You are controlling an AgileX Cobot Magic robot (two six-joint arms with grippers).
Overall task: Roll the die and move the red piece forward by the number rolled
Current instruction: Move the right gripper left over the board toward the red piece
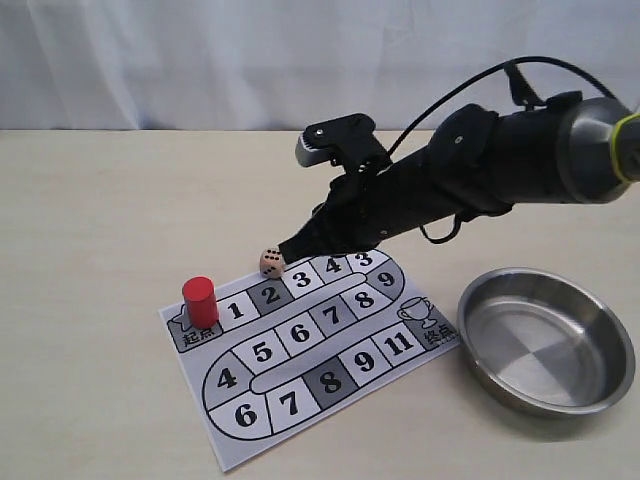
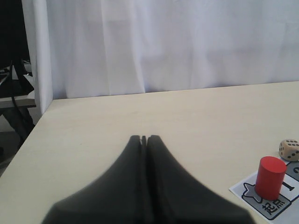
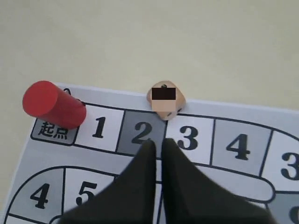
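The die (image 1: pixel 270 262), a small tan cube with black pips, rests at the far edge of the paper game board (image 1: pixel 330 380), beside squares 2 and 3. On the start square at the board's left end stands the red piece (image 1: pixel 199 300), upright. My right gripper (image 1: pixel 285 248) has reached across and hovers just right of the die, over squares 2 and 3. In the right wrist view the right gripper (image 3: pixel 156 141) has its fingers nearly together with nothing between, and the die (image 3: pixel 166 100) and red piece (image 3: pixel 53 105) lie ahead. My left gripper (image 2: pixel 144 138) is shut and empty, away from the red piece (image 2: pixel 271 177) and die (image 2: pixel 289 149).
A round steel bowl (image 1: pixel 545 340) sits on the table to the right of the board, under the right arm. A white curtain (image 1: pixel 200 60) hangs behind the table. The left arm is outside the exterior view.
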